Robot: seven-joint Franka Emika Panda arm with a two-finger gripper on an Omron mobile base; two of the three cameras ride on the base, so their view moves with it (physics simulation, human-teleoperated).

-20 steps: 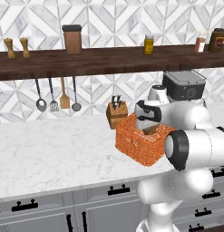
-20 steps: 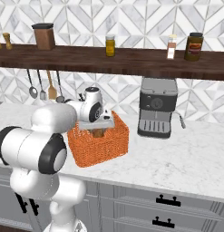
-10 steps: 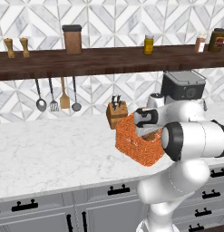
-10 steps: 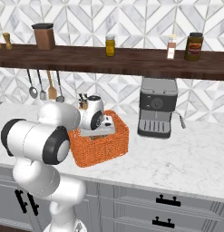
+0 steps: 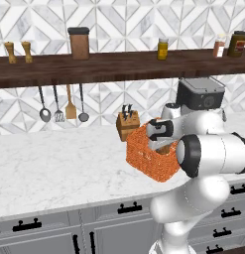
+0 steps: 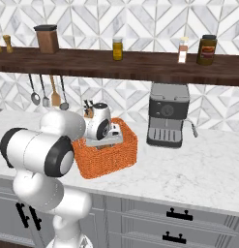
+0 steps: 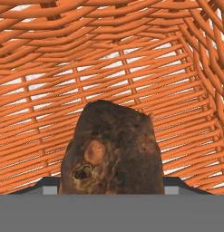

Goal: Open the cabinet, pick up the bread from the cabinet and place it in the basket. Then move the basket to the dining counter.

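- Over the last second the arm had eased the hand slightly lower into the basket [image 6: 116,155] on the marble bench [image 6: 198,169].
- The jaws were clenched on the bread [image 7: 111,152], held low within the orange weave: release looked near.
- Knife block [image 5: 127,124] stood just behind the basket; coffee machine [image 6: 168,114] beside it might crowd the later lift.

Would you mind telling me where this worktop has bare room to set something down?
The marble worktop is bare left of the orange basket, below the hanging utensils. Another free patch lies right of the coffee machine. It is crowded around the basket, with the knife block just behind it.
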